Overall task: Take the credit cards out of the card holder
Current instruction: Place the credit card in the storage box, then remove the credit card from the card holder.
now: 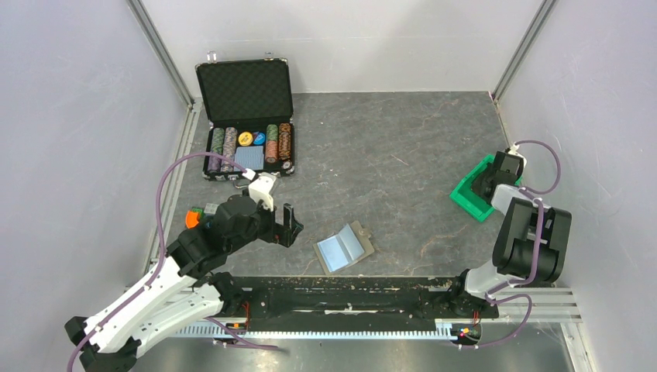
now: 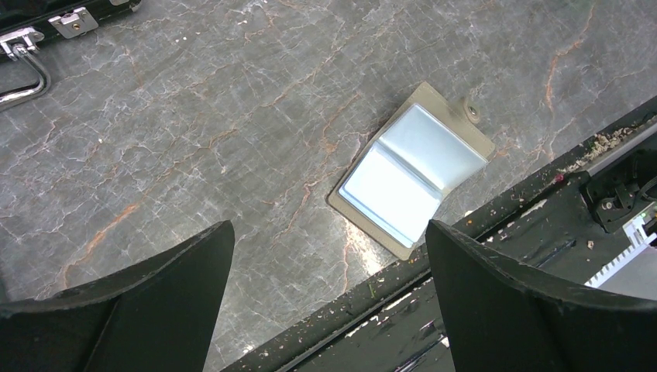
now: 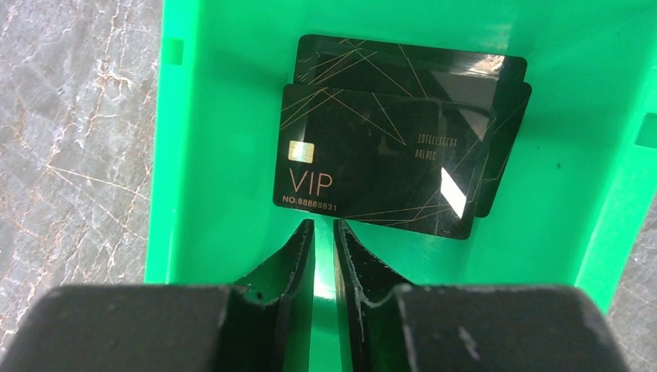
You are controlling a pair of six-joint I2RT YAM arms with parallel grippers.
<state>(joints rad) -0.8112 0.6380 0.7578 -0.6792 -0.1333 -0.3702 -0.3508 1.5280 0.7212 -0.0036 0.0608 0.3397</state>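
Note:
The card holder (image 1: 345,248) lies spread open on the table near the front rail, its two pale-blue panels (image 2: 411,174) facing up inside a tan border. My left gripper (image 1: 280,229) hovers to its left, wide open and empty (image 2: 329,232). Black credit cards (image 3: 372,155) marked VIP lie stacked in the green bin (image 3: 170,155), one over another (image 3: 503,108). My right gripper (image 3: 324,223) hangs over the bin (image 1: 469,203) just short of the top card's edge. Its jaws stand a narrow slit apart with nothing between them.
An open black chip case (image 1: 248,116) stands at the back left, its handle (image 2: 23,77) in the left wrist view. A small orange and green object (image 1: 194,217) lies by the left wall. The black front rail (image 2: 480,294) runs just below the card holder.

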